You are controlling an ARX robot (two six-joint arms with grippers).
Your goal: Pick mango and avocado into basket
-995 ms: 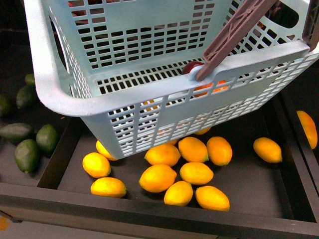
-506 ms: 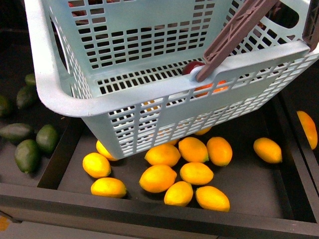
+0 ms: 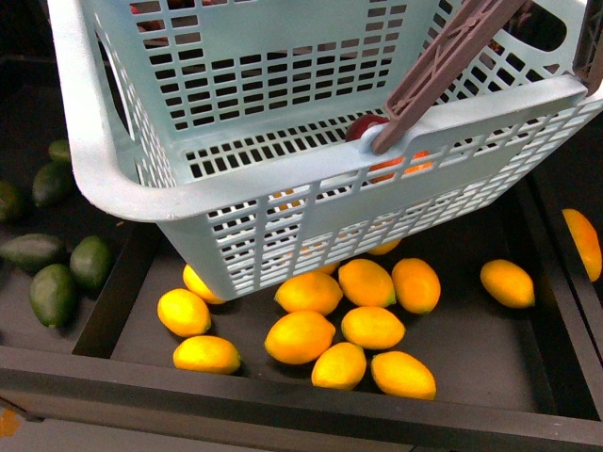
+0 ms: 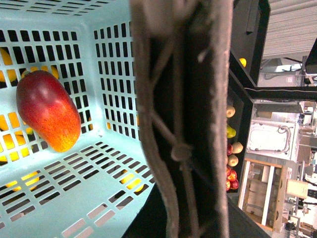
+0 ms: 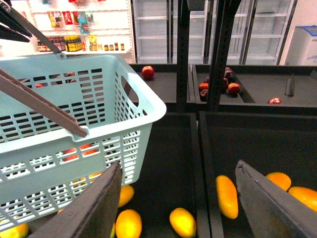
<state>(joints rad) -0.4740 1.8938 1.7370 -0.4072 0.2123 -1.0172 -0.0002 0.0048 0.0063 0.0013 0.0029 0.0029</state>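
Over dark produce trays point(image 3: 471, 325) in a shop, the basket point(image 3: 104, 179); right claw point(image 5: 178, 168) spread, left claw unseen.

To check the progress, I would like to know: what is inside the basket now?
One red mango lies on the floor of the basket. Nothing else shows in the visible part. The brown handle covers one side in the left wrist view, so that part stays unknown.

mango point(image 4: 48, 110) lying on basket point(image 4: 114, 74) floor | brown handle point(image 4: 183, 119) close, blurred
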